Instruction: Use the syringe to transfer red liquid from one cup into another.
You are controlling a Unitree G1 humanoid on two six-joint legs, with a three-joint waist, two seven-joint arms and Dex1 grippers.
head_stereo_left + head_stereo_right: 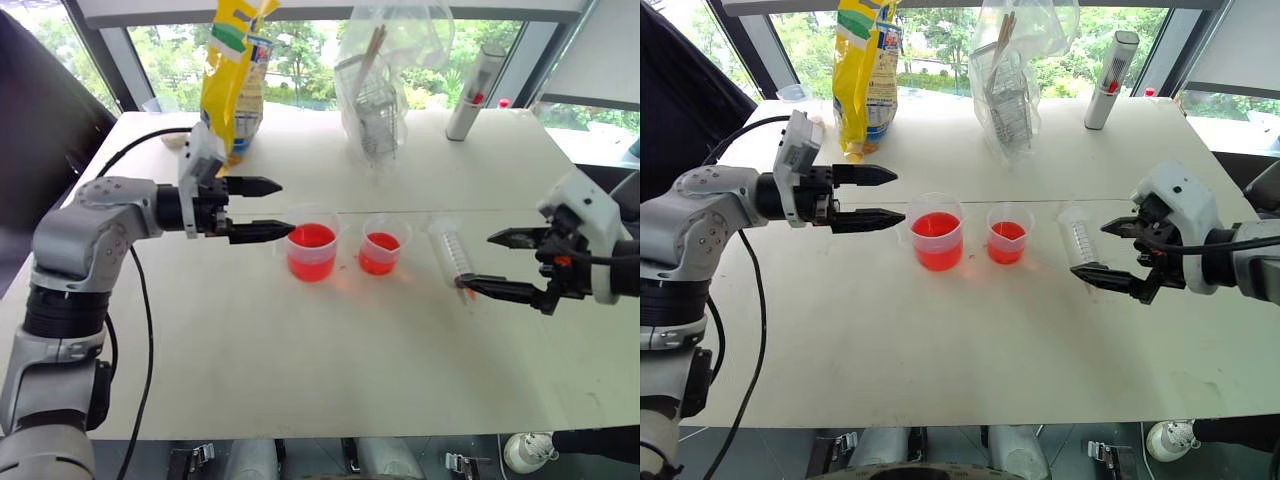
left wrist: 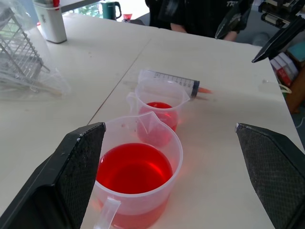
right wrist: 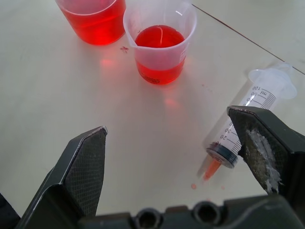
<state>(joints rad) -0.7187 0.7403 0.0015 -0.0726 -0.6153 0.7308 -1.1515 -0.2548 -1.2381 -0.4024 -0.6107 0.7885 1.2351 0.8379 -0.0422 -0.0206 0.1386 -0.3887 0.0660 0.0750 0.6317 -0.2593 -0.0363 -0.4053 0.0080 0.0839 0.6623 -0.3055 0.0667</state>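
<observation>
The large clear plastic syringe (image 1: 449, 252) with the reddish-orange tip lay flat on the white tabletop (image 1: 300, 360), just beside the smaller clear cup (image 1: 381, 246) of red liquid (image 1: 379, 243). The larger handled beaker (image 1: 311, 245) stood beyond. Both pincers — left (image 1: 262, 209), right (image 1: 490, 262) — hung apart, empty.

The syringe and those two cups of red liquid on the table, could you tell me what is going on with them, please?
Nothing is held. The syringe lies flat on the table, beside the smaller cup. The right claw is open next to the syringe's tip. The left claw is open beside the larger beaker. Both hold red liquid, and a few red drops lie by the tip.
</observation>
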